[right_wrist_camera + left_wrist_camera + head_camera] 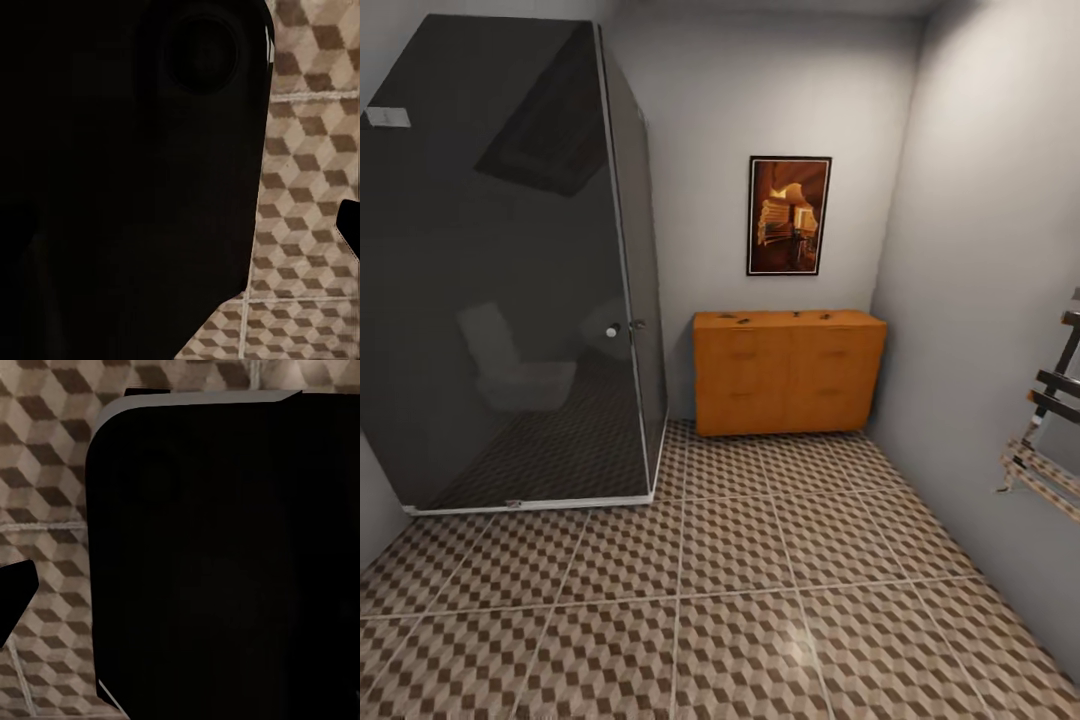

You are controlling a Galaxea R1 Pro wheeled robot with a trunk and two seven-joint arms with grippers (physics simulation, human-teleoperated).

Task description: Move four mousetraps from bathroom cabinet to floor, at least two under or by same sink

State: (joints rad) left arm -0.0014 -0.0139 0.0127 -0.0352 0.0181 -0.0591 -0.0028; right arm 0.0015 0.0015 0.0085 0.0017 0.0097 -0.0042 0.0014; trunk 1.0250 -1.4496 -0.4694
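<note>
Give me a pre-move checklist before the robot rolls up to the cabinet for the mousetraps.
1. Cabinet in sight, against the far wall: ok.
2. Small dark items lie on the cabinet top; whether all four mousetraps are there: cannot tell, too small.
3. Tiled floor between robot and cabinet free of obstacles: ok.
4. Shower enclosure stands left of the path, with a gap beside the cabinet: ok.
5. Rack on the right wall juts toward the path: not ok, keep away.
6. Hands open and ready: cannot tell, wrist views show dark robot bodywork and floor.
</note>
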